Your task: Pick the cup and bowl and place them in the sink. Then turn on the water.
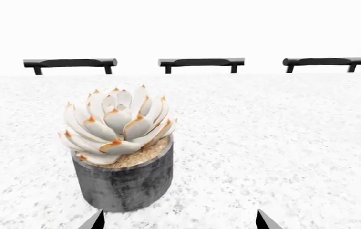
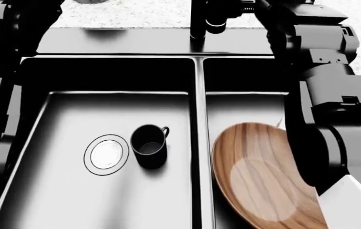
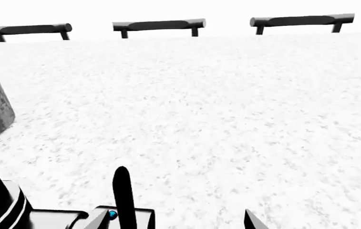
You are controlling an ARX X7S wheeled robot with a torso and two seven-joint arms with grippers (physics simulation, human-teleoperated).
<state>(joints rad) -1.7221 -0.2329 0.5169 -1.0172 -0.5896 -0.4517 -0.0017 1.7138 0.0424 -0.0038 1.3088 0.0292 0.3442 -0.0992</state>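
Head view shows the cup (image 2: 149,145) upright in the sink's (image 2: 196,76) left basin; the bowl (image 2: 263,176) tilts in the right; both hands (image 1: 179,220) (image 3: 170,220) released.

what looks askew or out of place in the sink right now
The wide brown wooden bowl lies tilted in the right basin of the black double sink, not flat. The small black mug stands upright beside the left drain.

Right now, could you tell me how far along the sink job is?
Done: the cup stands in the sink's left basin and the bowl leans in the right one. In hand: nothing; the right gripper is open by the faucet lever. Left: turning the water on; none runs.
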